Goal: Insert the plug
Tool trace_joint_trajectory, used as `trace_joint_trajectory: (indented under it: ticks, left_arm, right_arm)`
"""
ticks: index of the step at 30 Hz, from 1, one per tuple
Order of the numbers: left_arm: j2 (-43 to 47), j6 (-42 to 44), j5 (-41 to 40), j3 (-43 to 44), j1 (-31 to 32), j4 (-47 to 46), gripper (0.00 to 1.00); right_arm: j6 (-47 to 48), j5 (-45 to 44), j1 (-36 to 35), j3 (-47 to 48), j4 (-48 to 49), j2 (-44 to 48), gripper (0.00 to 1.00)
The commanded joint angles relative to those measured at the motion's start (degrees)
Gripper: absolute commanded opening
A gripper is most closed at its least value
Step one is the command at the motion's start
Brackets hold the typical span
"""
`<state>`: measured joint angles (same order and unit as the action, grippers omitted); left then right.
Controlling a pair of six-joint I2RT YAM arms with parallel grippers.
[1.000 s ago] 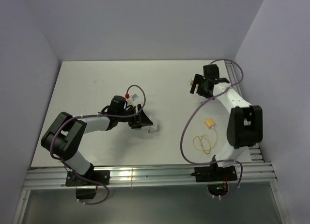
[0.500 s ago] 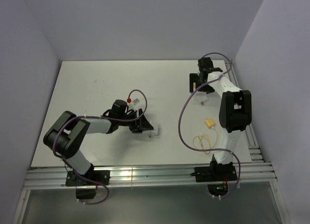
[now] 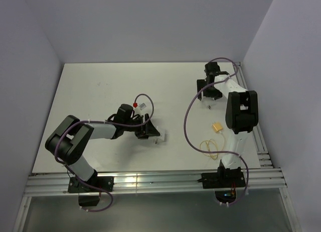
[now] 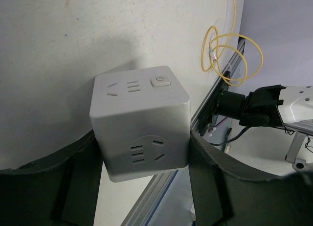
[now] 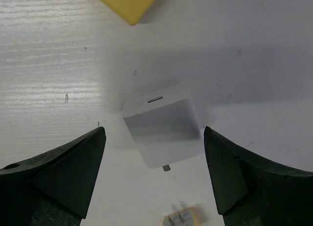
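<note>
Yellow against pale table (image 5: pixel 49 64): tiny plug (image 5: pixel 180 218) lying loose at the bottom edge of the right wrist view, just below a small white block (image 5: pixel 161 121) and apart from it. Right gripper (image 5: pixel 154 130) spread wide, jaws flanking the block without contact. Corner of a larger yellow piece (image 5: pixel 128 3) cut off by the top edge. Centre of the left wrist view: left gripper (image 4: pixel 142 138) closed on a white socket cube (image 4: pixel 139 113), dark jaws pressed against two opposite sides, sockets showing on its top and front faces. Overhead, right gripper at upper right, plug not discernible there.
</note>
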<state>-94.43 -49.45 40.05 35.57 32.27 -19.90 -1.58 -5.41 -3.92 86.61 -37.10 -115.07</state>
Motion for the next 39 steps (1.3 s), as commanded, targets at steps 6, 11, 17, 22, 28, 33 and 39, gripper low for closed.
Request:
trace_joint_trajectory:
  ticks: [6,11,17,22,28,33,39]
  left_arm:
    - [0.5,-0.6,-1.8,-0.9,0.6,1.2,0.01]
    - [0.4,0.1,-4.5,-0.9,0.6,3.1,0.1]
    - [1.1,1.1,-7.4,-0.9,0.7,5.6,0.31]
    - [2.8,1.2,-9.6,-1.6,0.6,6.4,0.47]
    - [4.4,3.0,-12.0,0.7,0.7,11.3,0.52]
    - [4.4,5.4,-17.3,5.6,0.8,19.7,0.51]
    - [4.3,5.0,-20.0,8.7,0.9,25.3,0.51]
  right_arm:
    - [0.9,0.4,1.6,-0.7,0.8,-0.9,0.83]
    - [0.4,2.2,1.8,-1.0,1.8,-0.3,0.76]
    - [0.0,3.2,1.8,-1.1,2.0,-0.7,0.72]
    - [-0.8,4.7,1.7,-1.5,2.7,-1.1,0.66]
    - [-2.5,7.3,1.9,-3.1,4.6,-0.2,0.49]
    - [-4.9,10.2,1.8,-5.3,6.9,2.3,0.28]
    - [-10.0,14.5,1.8,-10.7,12.1,7.8,0.0]
